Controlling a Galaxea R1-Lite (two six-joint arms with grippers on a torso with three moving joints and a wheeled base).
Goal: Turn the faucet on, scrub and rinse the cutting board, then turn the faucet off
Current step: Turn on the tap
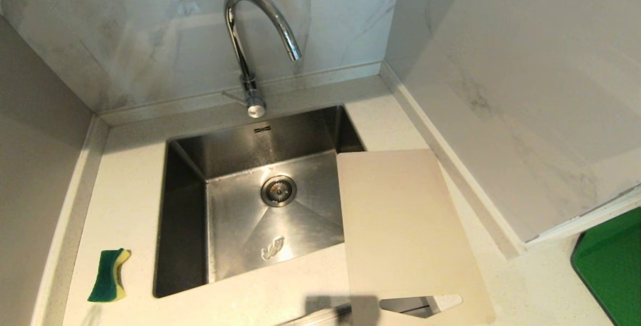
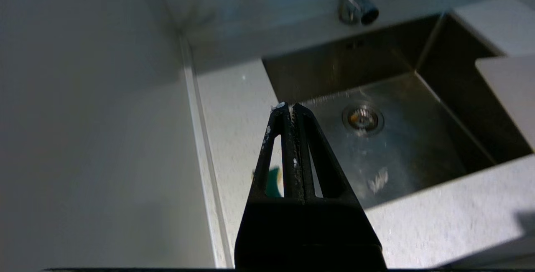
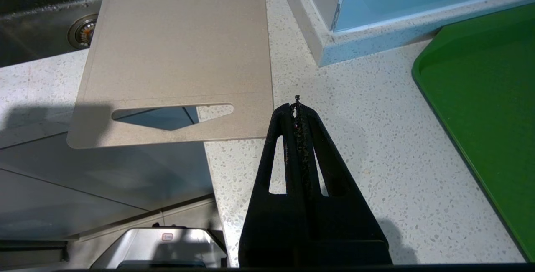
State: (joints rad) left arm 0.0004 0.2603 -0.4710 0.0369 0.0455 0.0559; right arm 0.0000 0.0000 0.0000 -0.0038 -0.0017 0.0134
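Beige cutting board (image 1: pixel 400 226) lies right of the sink (image 1: pixel 190 216), one corner overhanging the basin, its slot end past the counter edge; chrome faucet (image 1: pixel 250 40) behind; our left gripper (image 2: pixel 290 109) and right gripper (image 3: pixel 297 105) are pressed closed, empty

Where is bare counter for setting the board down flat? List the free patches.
Free: the counter left of the sink, between the wall and the sponge; also the strip between the board and the green tray. Tight: behind the sink around the faucet, and the sink's right edge, which the board overhangs.
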